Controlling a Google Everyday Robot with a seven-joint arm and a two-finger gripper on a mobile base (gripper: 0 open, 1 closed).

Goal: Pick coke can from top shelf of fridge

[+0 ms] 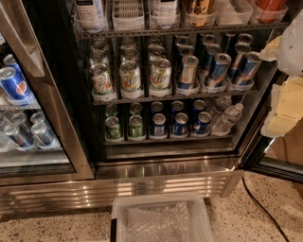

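While the fridge [161,172] is standing open across the middle of the frame, the task is looking barely begun. The claw [284,104] is hanging at the right edge, outside the shelves and level with the middle rack, carrying nothing that shows, and it is wide open. The top shelf [180,29] is running along the upper edge of the frame, bearing bottle bottoms and clear lane trays. In its far-right tray, at the upper right corner, a red-orange base is showing that is probably the coke can [271,4], though the frame is cutting it off. It is sitting above the claw and apart from it. Below, the 7up cans [130,75] and blue cans [218,66] are filling the middle rack. Reaching up, closing on the can and drawing it out are all remaining, as I judge it.
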